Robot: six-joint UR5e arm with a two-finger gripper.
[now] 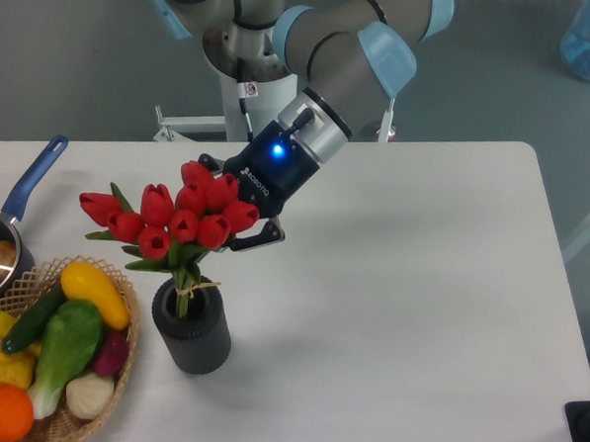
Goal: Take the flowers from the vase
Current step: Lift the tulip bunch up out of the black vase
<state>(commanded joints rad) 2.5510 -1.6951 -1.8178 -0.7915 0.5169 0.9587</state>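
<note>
The flowers (171, 219), a bunch of red tulips with green leaves and a string round the stems, are raised above the vase (191, 331), with only the stem ends still inside its mouth. The vase is a short dark grey ribbed cylinder standing on the white table. My gripper (234, 218) comes in from the upper right and is shut on the stems behind the tulip heads. One dark finger (259, 238) shows below the blooms; the other is hidden behind them.
A wicker basket (120, 355) of vegetables and an orange sits at the front left, close beside the vase. A blue-handled saucepan (24, 192) lies at the left edge. The white table (419, 307) stretches to the right.
</note>
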